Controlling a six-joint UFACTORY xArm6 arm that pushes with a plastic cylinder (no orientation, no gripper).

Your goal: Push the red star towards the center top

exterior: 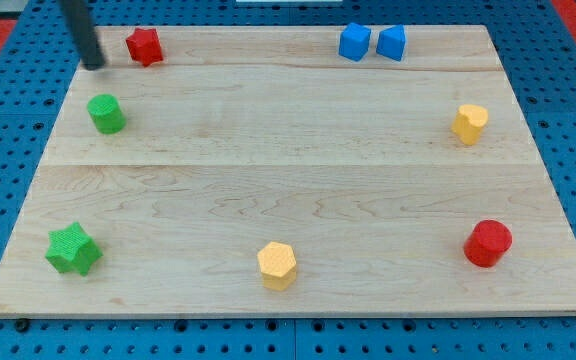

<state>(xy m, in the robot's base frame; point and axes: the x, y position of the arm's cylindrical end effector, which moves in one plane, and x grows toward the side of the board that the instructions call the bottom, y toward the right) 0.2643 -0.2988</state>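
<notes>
The red star (144,46) lies near the top left corner of the wooden board (298,190). My tip (94,64) is on the board just left of the red star and slightly below it, a small gap apart. The dark rod rises from the tip toward the view's top left.
A green cylinder (107,114) sits below the tip. A green star (73,249) is at bottom left. A blue cube (354,42) and a blue block (391,43) sit at top right of centre. Yellow blocks are at right (470,124) and bottom centre (277,265). A red cylinder (488,243) is at bottom right.
</notes>
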